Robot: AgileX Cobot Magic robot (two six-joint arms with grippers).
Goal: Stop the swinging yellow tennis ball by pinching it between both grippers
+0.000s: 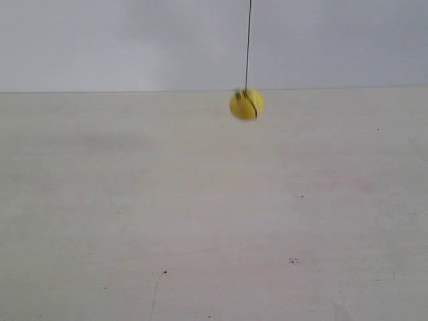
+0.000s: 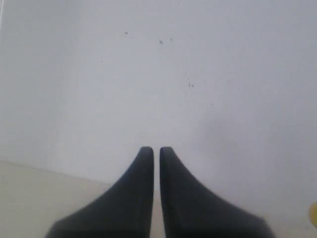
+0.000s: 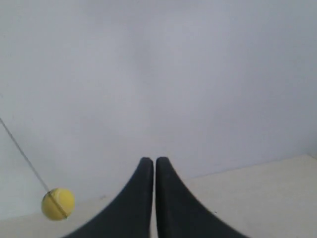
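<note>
ball hangs on string | over table | wall behind | left claw, right claw both apart from ball

Blurred yellow tennis ball; string cut by top edge.

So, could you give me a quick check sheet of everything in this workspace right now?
Surface: pale beige tabletop, a few dark specks.
Job's things: small bright yellow tennis ball hanging free, slightly blurred, touching neither tool.
Clutter: nothing seen.
Grippers: black pointed left tool and right tool, both shut and empty.
Cables: thin black string holding the ball; no others seen.
Surroundings: plain pale grey wall.
</note>
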